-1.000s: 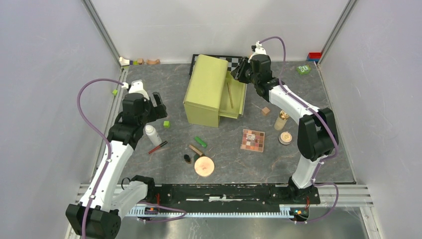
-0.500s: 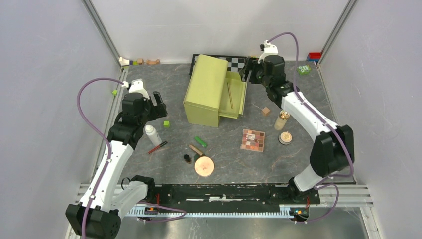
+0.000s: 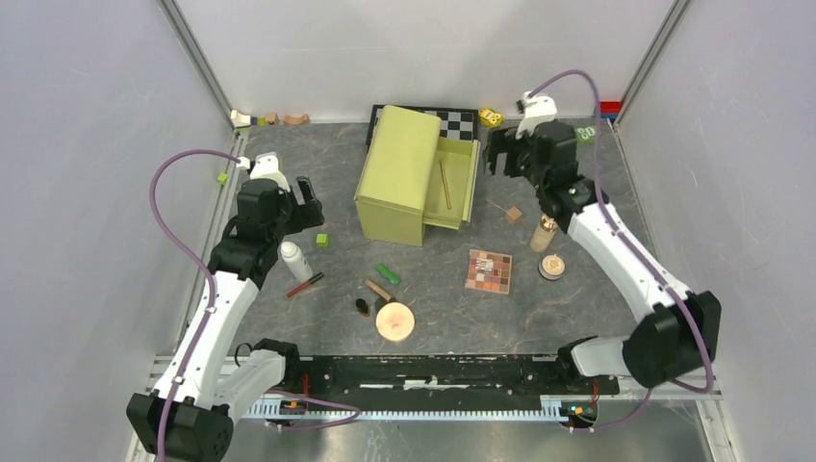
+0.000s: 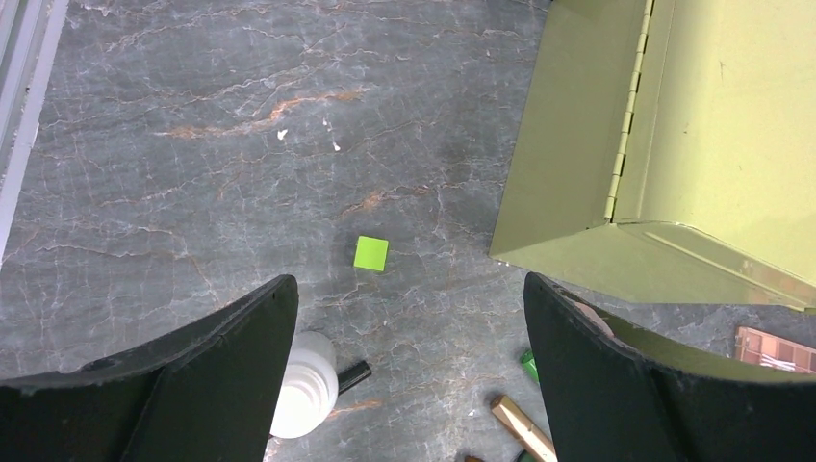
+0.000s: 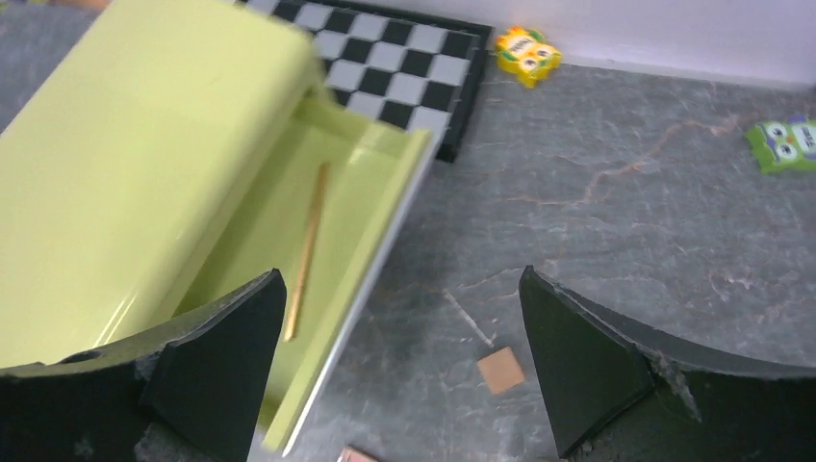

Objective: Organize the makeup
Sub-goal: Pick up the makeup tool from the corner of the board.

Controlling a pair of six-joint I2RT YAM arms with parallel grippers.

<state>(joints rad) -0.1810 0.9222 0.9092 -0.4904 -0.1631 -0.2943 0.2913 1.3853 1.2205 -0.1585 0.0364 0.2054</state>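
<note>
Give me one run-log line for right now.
left gripper: open, empty, near white bottle | right gripper: open, empty, beside green box | in box: thin gold stick | palette: on table

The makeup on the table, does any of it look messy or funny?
Yes. Only a thin gold stick lies in the open green box; the white bottle, red pencil and palette are scattered on the table outside it.
</note>
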